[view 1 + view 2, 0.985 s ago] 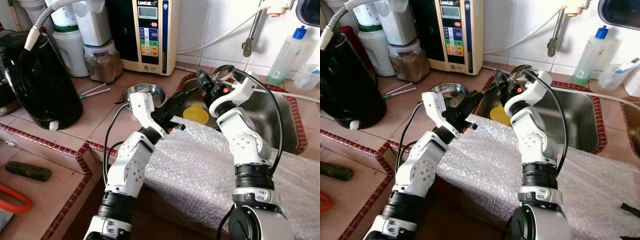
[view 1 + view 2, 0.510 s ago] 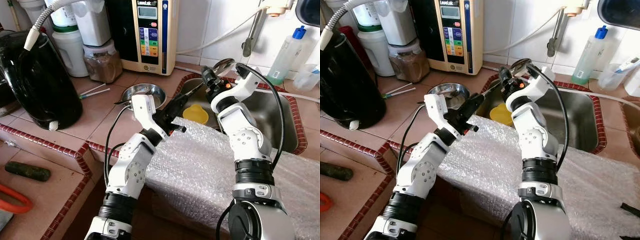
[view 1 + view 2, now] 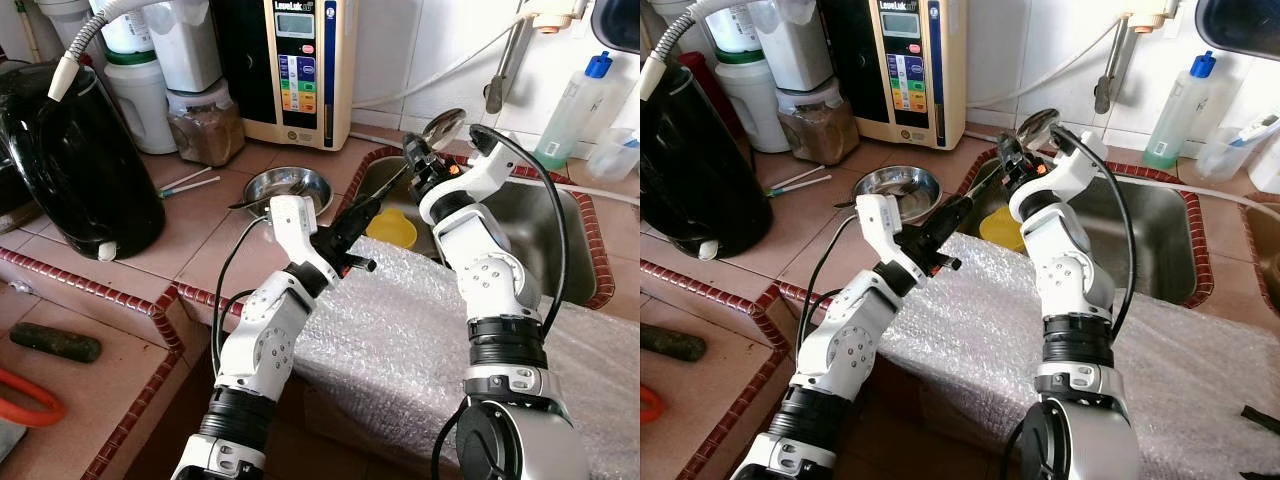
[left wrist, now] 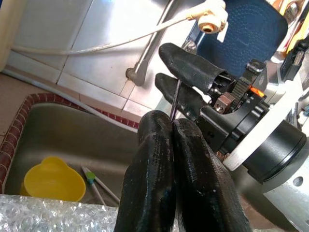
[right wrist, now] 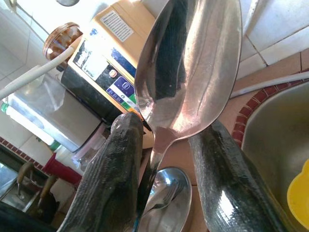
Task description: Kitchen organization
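A large steel spoon [image 3: 445, 128] hangs over the far left corner of the sink [image 3: 548, 232], bowl up toward the wall. Its thin handle runs down to my left gripper [image 3: 367, 204], which is shut on the handle [image 4: 174, 99] just past its fingertips [image 4: 159, 126]. My right gripper [image 3: 415, 162] sits at the spoon's neck, below the bowl [image 5: 193, 63]. It is open: the neck rests against one finger [image 5: 120, 159] and a gap shows before the other finger [image 5: 227, 174].
A yellow cup [image 3: 392, 228] and some cutlery lie in the sink. A small steel bowl [image 3: 290, 187] sits on the tiled counter left of it. Bubble wrap [image 3: 400, 330] covers the front edge. A black kettle [image 3: 75, 150], jars and a water unit [image 3: 300, 60] stand behind.
The spoon and right gripper have risen slightly toward the wall. My left gripper has come down slightly.
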You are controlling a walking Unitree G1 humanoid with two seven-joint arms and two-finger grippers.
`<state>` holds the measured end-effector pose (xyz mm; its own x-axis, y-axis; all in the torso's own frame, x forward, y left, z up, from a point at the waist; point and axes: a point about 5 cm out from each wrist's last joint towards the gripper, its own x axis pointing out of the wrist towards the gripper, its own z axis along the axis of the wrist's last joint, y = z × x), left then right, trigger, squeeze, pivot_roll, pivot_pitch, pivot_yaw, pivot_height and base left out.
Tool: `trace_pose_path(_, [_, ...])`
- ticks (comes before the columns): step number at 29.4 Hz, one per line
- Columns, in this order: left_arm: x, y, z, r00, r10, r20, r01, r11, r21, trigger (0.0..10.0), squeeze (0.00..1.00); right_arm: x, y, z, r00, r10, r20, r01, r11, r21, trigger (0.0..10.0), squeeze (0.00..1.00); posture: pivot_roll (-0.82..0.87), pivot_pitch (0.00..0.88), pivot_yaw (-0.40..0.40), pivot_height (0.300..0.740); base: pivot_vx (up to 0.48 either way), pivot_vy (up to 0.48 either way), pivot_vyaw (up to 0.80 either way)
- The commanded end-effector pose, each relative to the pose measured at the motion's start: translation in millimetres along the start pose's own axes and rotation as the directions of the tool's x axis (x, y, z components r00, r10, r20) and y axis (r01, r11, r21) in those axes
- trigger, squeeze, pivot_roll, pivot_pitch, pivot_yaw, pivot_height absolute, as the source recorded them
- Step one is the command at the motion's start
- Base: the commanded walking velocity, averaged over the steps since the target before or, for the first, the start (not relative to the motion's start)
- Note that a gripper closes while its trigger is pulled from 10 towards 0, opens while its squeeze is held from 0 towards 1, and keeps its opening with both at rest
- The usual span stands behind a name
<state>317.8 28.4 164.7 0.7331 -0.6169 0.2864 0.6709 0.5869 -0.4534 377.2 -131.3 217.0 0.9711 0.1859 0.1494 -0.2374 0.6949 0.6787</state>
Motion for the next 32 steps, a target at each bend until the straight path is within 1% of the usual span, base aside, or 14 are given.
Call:
trace_pose_path(1, [4.7,-3.7,10.0,0.999,-0.017,0.047,0.016,0.999,0.035,0.0,0.00,-2.3,-15.8,4.5,0.996,-0.087,0.014,0.087,0.995,-0.054,0.0,0.00,-0.07,0.000,0.038,0.740,0.000,0.000,0.00])
trace_pose_path(3, [4.7,-2.7,9.8,0.999,-0.012,0.043,0.010,0.999,0.041,0.0,0.00,-2.3,-16.1,4.7,0.996,-0.088,0.014,0.088,0.995,-0.056,0.0,0.00,-0.07,0.000,0.038,0.740,0.000,0.000,0.00])
trace_pose_path(5, [4.9,-1.5,9.9,0.999,-0.005,0.040,0.003,0.999,0.047,1.1,0.00,-2.0,-16.6,5.6,0.996,-0.093,0.019,0.094,0.994,-0.058,0.0,0.00,-0.07,0.000,0.039,0.740,0.000,0.000,0.00])
trace_pose_path(6, [4.9,-1.5,9.9,0.999,-0.005,0.040,0.003,0.999,0.047,1.1,0.00,-2.0,-16.6,5.6,0.996,-0.093,0.019,0.094,0.994,-0.058,0.0,0.00,-0.07,0.000,0.039,0.740,0.000,0.000,0.00])
trace_pose_path(7, [4.7,-0.7,8.8,1.000,0.000,0.029,-0.002,0.999,0.053,3.4,0.00,-2.0,-17.1,5.5,0.995,-0.096,0.021,0.097,0.993,-0.061,0.0,0.00,-0.07,0.000,0.040,0.740,0.000,0.000,0.00])
trace_pose_path(8, [4.5,-0.1,8.0,1.000,0.004,0.023,-0.005,0.998,0.057,10.0,0.00,-2.1,-17.7,5.3,0.995,-0.099,0.022,0.100,0.993,-0.063,0.0,0.00,-0.07,0.000,0.041,0.740,0.000,0.000,0.00])
trace_pose_path(9, [4.4,0.4,7.2,1.000,0.007,0.018,-0.009,0.998,0.062,10.0,0.00,-2.2,-18.4,5.1,0.994,-0.102,0.023,0.104,0.992,-0.065,0.0,0.00,-0.07,0.000,0.041,0.740,0.000,0.000,0.00])
trace_pose_path(10, [4.4,0.6,6.9,1.000,0.009,0.016,-0.010,0.998,0.062,10.0,0.13,-2.2,-18.7,5.1,0.994,-0.104,0.023,0.105,0.992,-0.066,0.0,0.00,-0.07,0.000,0.041,0.740,0.000,0.000,0.00])
trace_pose_path(11, [4.3,1.0,6.6,1.000,0.011,0.014,-0.011,0.998,0.062,10.0,0.42,-2.2,-18.9,5.3,0.994,-0.106,0.025,0.108,0.992,-0.068,0.0,0.00,-0.07,0.000,0.041,0.740,0.000,0.000,0.00])
trace_pose_path(12, [4.3,1.6,6.3,1.000,0.014,0.012,-0.015,0.998,0.062,10.0,1.00,-2.3,-19.3,5.5,0.994,-0.109,0.027,0.110,0.991,-0.071,0.0,0.00,-0.07,0.000,0.041,0.740,0.000,0.000,0.00])
trace_pose_path(14, [4.1,2.3,5.6,1.000,0.017,0.007,-0.018,0.998,0.061,10.0,1.00,-2.6,-20.3,5.9,0.993,-0.114,0.029,0.116,0.990,-0.076,0.0,0.00,-0.07,0.000,0.041,0.740,0.000,0.000,0.00])
trace_pose_path(22, [3.0,5.0,3.6,0.999,0.033,-0.005,-0.033,0.996,0.078,10.0,1.00,-4.4,-23.8,9.4,0.989,-0.130,0.067,0.142,0.964,-0.225,0.0,0.00,-0.07,0.000,0.040,0.740,0.000,0.000,0.00])
trace_pose_path(25, [-0.1,7.0,0.0,0.999,0.029,-0.042,-0.024,0.993,0.113,10.0,1.00,-4.2,-25.8,13.7,0.989,-0.116,0.092,0.142,0.916,-0.375,0.0,0.00,-0.06,0.000,0.039,0.740,0.000,0.000,0.00])
trace_pose_path(32, [-8.0,11.2,-4.8,0.996,0.019,-0.089,-0.002,0.984,0.178,10.0,1.00,-3.7,-40.9,17.6,0.987,-0.127,0.097,0.158,0.848,-0.506,0.0,0.00,-0.05,0.000,0.033,0.740,0.000,0.000,0.00])
